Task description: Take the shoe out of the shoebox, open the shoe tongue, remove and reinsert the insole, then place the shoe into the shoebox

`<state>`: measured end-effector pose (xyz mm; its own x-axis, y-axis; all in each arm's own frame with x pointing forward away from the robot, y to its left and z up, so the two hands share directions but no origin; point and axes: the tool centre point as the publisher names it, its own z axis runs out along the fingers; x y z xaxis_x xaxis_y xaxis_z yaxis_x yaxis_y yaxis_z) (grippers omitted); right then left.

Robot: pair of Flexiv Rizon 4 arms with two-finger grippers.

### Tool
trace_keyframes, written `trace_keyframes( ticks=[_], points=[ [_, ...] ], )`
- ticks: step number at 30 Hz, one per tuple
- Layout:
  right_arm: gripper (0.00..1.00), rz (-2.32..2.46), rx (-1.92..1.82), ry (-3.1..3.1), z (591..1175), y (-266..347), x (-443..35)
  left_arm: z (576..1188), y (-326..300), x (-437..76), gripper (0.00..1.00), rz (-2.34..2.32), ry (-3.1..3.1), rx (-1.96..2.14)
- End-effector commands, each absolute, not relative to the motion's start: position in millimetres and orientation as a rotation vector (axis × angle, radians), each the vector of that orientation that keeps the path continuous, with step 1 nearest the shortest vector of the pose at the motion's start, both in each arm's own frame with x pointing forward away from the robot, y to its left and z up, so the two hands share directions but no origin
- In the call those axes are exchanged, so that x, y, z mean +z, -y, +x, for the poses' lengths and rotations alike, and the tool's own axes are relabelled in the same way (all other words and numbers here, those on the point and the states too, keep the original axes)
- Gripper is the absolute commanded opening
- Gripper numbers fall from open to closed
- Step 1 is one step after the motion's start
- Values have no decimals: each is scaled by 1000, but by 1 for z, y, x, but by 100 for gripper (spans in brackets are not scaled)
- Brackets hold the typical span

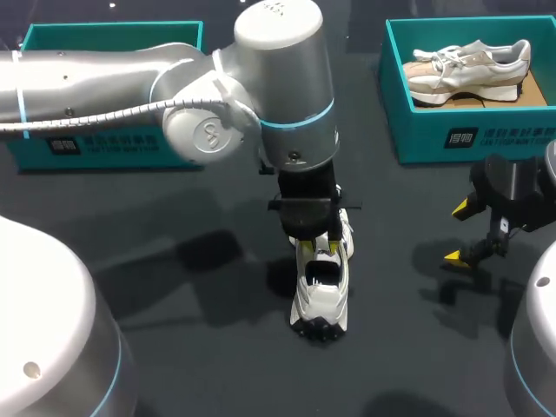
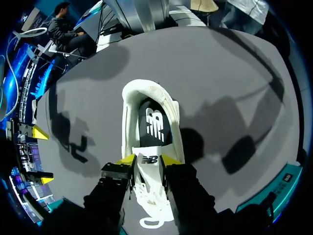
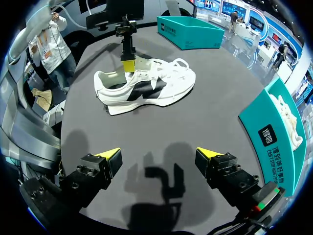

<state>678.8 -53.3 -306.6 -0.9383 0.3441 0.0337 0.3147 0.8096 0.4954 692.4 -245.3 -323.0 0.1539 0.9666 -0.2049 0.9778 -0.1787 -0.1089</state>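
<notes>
- white shoe is out of the box, upright on the dark table near the middle, well apart from both teal boxes
- left gripper is on top of the shoe, at the lace end; in the left wrist view its yellow tips sit either side of the tongue and touch it, so it looks clamped on the tongue at a medium gap
- shoe mouth is open, black insole lies flat inside
- right gripper hangs over bare table to the right of the shoe, fingers spread wide, holding nothing, not touching the shoe
- left shoebox is at the far left, inside mostly hidden by the left arm
- right shoebox is at the far right and holds a beige shoe, untouched
- progress, judged: take-out step is done, tongue opening is the step in hand
- left to do: pull the insole out, put it back in, set the shoe into a shoebox
- roughly a quarter through
- next likely needs the right gripper to come in for the insole while the left holds the tongue back
</notes>
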Motion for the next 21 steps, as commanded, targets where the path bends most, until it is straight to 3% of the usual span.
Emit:
trace_keyframes(
  ticks=[1, 8, 16, 17, 18, 20, 21],
  points=[
    [100, 537, 783, -2932, 677, 53, -306, 684, 241, -322, 30, 2344, -1978, -325],
    [100, 537, 783, -2932, 677, 53, -306, 682, 247, -341, 33, 2378, -2006, -345],
    [100, 537, 783, -2932, 677, 53, -306, 672, 226, -297, 43, 2278, -2033, -344],
    [100, 537, 783, -2932, 677, 53, -306, 670, 224, -292, 49, 2246, -2079, -339],
    [100, 537, 783, -2932, 677, 53, -306, 666, 222, -286, 75, 2168, -2153, -351],
    [100, 537, 783, -2932, 677, 53, -306, 662, 217, -276, 100, 2022, -2319, -337],
    [100, 537, 783, -2932, 677, 53, -306, 659, 214, -270, 100, 2006, -2343, -328]
  ],
)
